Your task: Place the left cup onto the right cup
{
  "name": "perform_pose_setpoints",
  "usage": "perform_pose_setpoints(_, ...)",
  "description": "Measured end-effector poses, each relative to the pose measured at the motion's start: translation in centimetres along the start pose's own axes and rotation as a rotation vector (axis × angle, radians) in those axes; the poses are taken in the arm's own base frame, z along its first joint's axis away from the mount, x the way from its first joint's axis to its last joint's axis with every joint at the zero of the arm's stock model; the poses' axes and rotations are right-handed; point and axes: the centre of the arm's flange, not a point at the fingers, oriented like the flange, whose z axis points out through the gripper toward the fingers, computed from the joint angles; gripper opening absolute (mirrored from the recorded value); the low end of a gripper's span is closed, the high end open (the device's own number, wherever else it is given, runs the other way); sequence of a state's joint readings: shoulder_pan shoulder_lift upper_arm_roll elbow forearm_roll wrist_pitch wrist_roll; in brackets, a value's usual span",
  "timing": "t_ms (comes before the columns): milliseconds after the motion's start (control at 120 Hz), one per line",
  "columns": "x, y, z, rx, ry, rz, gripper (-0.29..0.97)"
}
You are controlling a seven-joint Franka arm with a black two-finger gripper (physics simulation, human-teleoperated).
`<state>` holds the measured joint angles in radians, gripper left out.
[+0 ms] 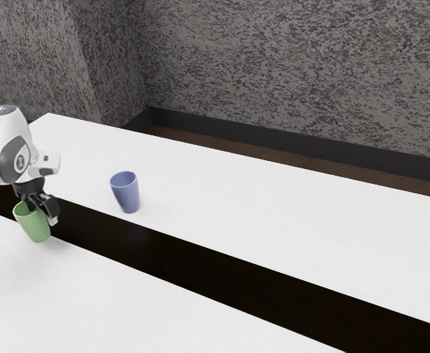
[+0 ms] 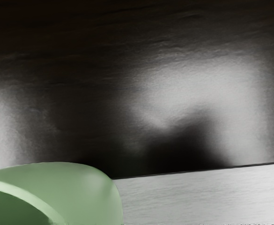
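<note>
In the exterior view, the black two-finger gripper [image 1: 38, 209] hangs at the far left. Its jaws are drawn close on the rim wall of a pale green plastic cup [image 1: 32, 223], which tilts slightly by the near edge of a dark glossy band [image 1: 222, 272]. A blue-violet plastic cup [image 1: 125, 191] stands upright to the right, well apart, at the edge of the far white tabletop [image 1: 288, 206], with open surface beyond it. In the wrist view, the green cup [image 2: 57, 187] sits blurred just under the hand, seemingly above where the band [image 2: 127, 84] meets white surface [image 2: 202, 197].
</note>
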<state>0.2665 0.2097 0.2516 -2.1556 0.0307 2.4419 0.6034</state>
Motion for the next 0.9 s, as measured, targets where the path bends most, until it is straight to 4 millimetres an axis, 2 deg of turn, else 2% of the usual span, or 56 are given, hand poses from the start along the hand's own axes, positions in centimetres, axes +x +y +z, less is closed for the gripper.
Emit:
perform_pose_setpoints(300,-0.2,-0.4,0.7,0.003,-0.001,-0.002,0.64)
perform_pose_setpoints(900,-0.2,-0.6,2.0,-0.002,0.007,-0.006,0.36)
